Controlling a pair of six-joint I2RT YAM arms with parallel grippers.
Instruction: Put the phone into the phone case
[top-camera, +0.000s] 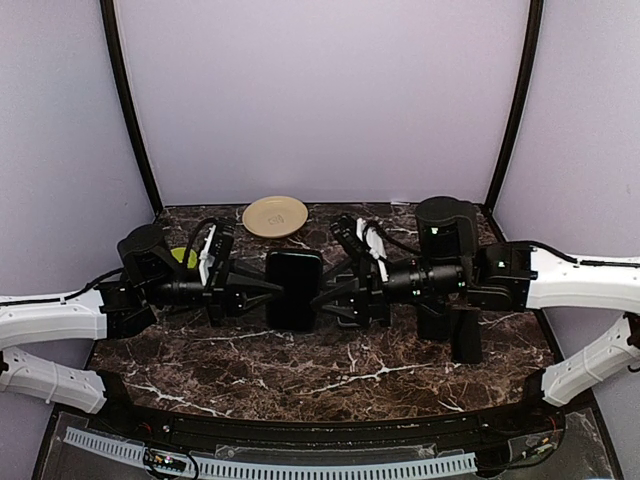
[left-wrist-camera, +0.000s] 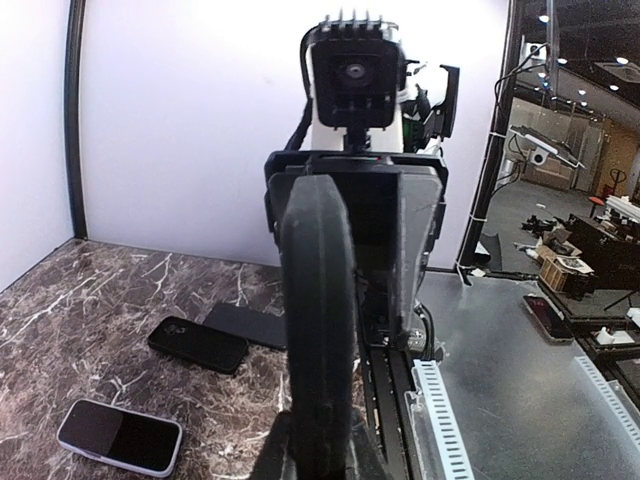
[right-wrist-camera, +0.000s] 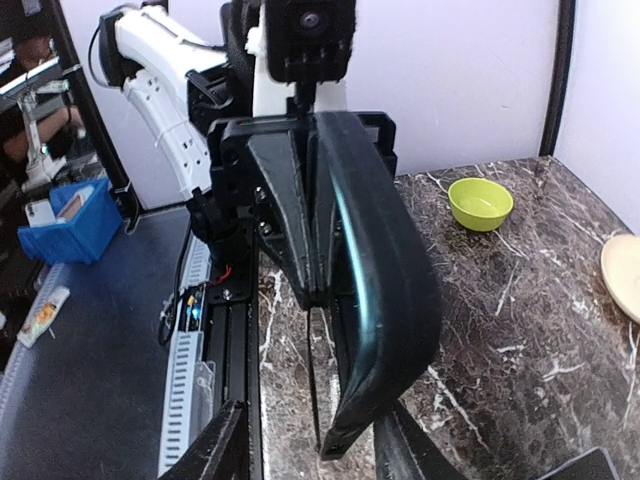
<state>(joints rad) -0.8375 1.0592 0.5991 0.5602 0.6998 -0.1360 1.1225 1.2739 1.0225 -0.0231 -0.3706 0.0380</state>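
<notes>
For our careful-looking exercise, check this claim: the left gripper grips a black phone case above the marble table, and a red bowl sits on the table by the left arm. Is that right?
Not quite. The bowl is yellow-green, not red, as the right wrist view shows clearly. The rest stands: the left gripper grips the black phone case above the marble table, and the bowl sits by the left arm.

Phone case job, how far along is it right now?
Done: the black rectangular phone case is held up off the dark marble table, between the arms. In hand: the left gripper is shut on one end; the right gripper has its jaws open at the other. Left: these views don't show whether the phone sits inside, so seating may need checking, then setting it down.
</notes>
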